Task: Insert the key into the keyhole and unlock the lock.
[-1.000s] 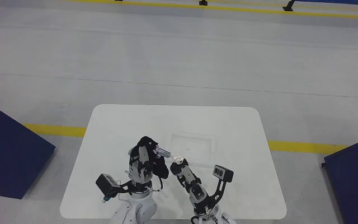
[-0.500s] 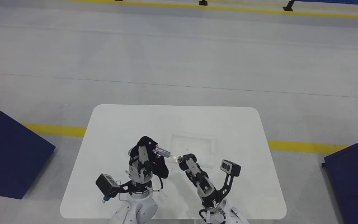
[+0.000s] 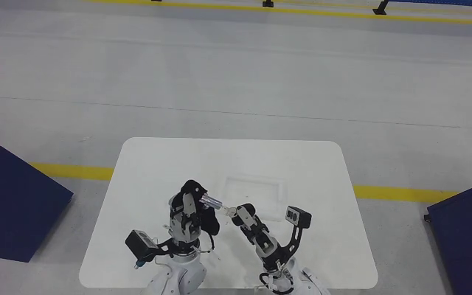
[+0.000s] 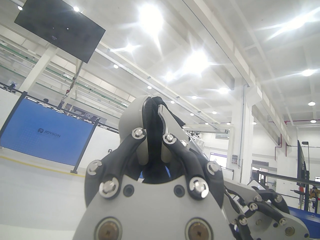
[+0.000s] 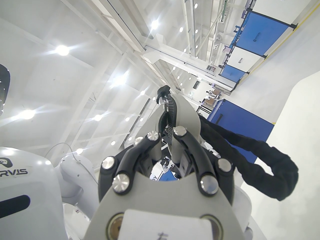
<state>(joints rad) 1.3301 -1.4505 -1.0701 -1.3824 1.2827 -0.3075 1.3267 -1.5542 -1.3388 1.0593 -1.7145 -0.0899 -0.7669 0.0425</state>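
Observation:
Both arms hover high over the near part of the white table [image 3: 147, 169]. My left gripper [image 3: 199, 198] is shut on a small silvery lock [image 3: 211, 199] that sticks out toward the other arm. Seen from the left wrist, its fingers clamp the lock's black fabric sleeve. A short gap to the right, my right gripper [image 3: 240, 213] is shut on the key [image 3: 232, 211], whose pale end points at the lock. In the right wrist view the gripper [image 5: 166, 98] pinches a thin metal strip with a dark tip [image 5: 163, 92].
A faint rectangular outline [image 3: 254, 189] lies on the table just beyond the grippers. Blue barriers stand off the table at left [image 3: 29, 206] and right [image 3: 453, 221]. A black sleeved cable [image 5: 250, 148] loops beside the right wrist.
My right wrist shifted slightly to the right, then eased back a little leftward. The left gripper with the lock barely shifted.

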